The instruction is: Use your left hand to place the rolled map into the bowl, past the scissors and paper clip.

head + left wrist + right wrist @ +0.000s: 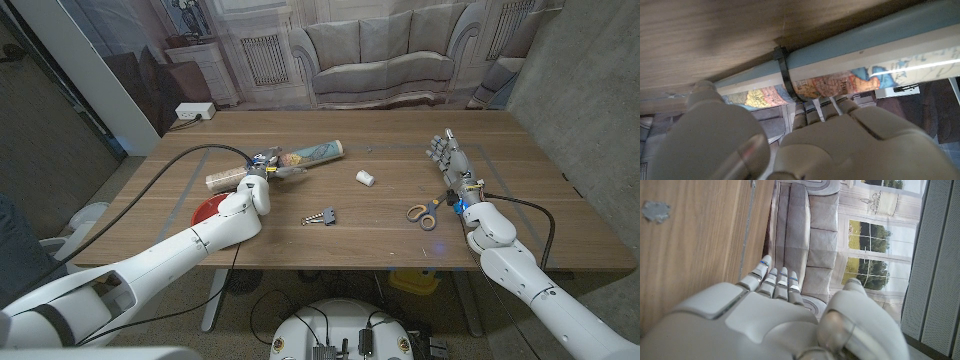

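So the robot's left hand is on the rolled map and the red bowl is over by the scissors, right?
Not quite. The left hand is on the rolled map, but the head view shows the red bowl beside the left arm, far across the table from the scissors, which lie near the right hand.

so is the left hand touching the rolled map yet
Touching. In the left wrist view the left hand has its fingers against the rolled map.
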You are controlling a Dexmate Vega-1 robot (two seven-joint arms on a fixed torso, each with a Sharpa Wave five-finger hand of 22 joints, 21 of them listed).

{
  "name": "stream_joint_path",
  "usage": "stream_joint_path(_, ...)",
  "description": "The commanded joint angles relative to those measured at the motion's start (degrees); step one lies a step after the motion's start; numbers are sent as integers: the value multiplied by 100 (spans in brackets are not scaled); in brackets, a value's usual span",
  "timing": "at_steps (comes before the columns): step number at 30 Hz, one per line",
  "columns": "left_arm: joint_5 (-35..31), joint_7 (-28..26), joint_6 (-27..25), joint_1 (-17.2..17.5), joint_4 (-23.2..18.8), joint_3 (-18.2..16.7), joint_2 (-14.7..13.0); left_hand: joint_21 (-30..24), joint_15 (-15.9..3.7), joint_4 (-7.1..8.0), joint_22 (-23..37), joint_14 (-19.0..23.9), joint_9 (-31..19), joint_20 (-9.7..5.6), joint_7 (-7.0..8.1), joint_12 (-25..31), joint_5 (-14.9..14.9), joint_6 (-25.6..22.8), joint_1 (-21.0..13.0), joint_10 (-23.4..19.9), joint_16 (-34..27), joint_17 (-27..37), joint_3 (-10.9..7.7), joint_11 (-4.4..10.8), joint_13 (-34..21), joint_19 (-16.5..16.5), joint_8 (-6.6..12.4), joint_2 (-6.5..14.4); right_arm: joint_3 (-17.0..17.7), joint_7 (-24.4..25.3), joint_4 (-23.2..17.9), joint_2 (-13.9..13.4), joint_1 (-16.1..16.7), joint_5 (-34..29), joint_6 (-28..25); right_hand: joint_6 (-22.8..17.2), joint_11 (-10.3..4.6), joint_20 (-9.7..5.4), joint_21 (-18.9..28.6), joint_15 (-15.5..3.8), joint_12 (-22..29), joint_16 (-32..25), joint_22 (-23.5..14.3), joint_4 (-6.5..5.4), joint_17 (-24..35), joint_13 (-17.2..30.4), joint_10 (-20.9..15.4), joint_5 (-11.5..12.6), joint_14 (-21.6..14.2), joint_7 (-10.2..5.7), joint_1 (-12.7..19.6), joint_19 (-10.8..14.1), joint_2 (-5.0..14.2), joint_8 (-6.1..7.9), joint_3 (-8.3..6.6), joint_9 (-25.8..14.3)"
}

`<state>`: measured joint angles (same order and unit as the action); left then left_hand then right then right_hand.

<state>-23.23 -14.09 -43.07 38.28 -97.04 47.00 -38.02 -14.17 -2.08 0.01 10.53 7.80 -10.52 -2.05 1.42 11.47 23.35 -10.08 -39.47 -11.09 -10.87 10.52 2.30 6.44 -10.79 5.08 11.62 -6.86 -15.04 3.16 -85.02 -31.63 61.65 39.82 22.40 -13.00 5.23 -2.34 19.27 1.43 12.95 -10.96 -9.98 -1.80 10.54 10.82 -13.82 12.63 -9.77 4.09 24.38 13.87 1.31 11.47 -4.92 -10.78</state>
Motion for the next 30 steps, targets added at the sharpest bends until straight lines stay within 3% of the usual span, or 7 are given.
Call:
stream_joint_path(1,59,-5,53,-61,151,73,57,37,-223,-20,11,28,-30,-205,1,18,42,-50,-41,-37,-22,19,44,0,-25,54,0,28,-1,-21,59,27,-16,20,25,-8,-2,-17,-14,1,-2,-4,-31,9,11,23,-58,-29,-59,8,17,48,21,-6,4,-34)
stream_joint_path(9,70,-5,38,-99,234,123,106,21,-207,-35,16,53,-30,-105,3,22,71,-68,-117,-50,-31,21,20,-4,-26,125,5,104,13,-16,47,13,0,35,10,-10,-2,-14,-30,14,3,-1,-32,10,12,23,-73,-31,-55,9,15,50,25,-5,8,-34)
stream_joint_path(18,68,-15,-12,-125,253,150,121,-22,-217,-135,28,213,-33,-136,11,67,142,-210,-473,-191,-82,30,-150,67,-33,303,54,399,-11,-55,100,20,-73,53,-42,-8,9,-13,-47,8,0,-1,-32,14,12,23,-69,-34,-58,4,13,57,27,-7,12,-34)
stream_joint_path(30,56,127,-199,-279,261,242,165,-220,-298,-458,47,629,-41,3,63,139,104,-510,-1263,-526,-169,58,-456,216,-59,943,124,762,-24,-120,200,35,-136,87,-52,-17,-4,-12,-72,9,-5,0,-34,16,13,23,-62,-37,-58,11,7,64,30,-4,20,-34)
